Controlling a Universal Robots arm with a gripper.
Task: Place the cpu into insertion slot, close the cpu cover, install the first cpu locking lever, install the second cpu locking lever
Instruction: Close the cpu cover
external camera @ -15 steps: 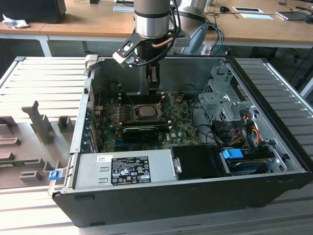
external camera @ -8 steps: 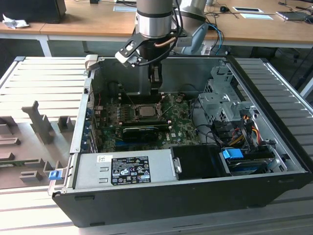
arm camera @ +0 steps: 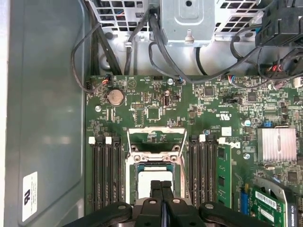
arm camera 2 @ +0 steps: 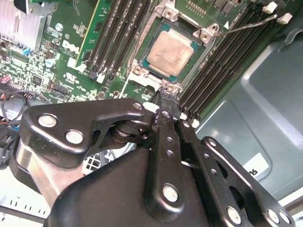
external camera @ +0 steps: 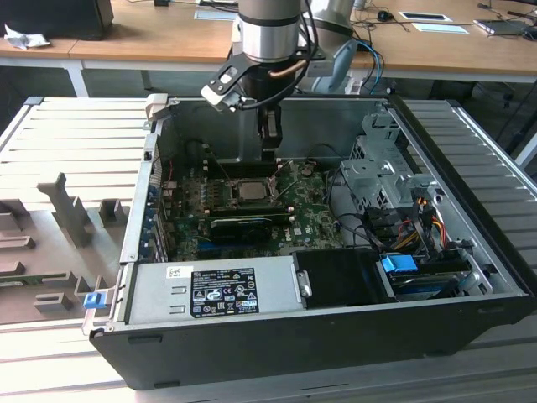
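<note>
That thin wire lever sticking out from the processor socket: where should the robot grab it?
Probably the locking lever near its free bent end, from above, pinching across the wire. There it runs out over the memory slots with room either side; its other end is hinged beside the cpu.

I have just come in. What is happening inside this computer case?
A robot arm works over the motherboard of an open computer case. Its gripper is shut, holds nothing and hangs close by the edge of the insertion slot. The cpu already lies in the slot. The cpu cover looks raised, not yet closed, and one thin locking lever sticks out unlatched.
</note>
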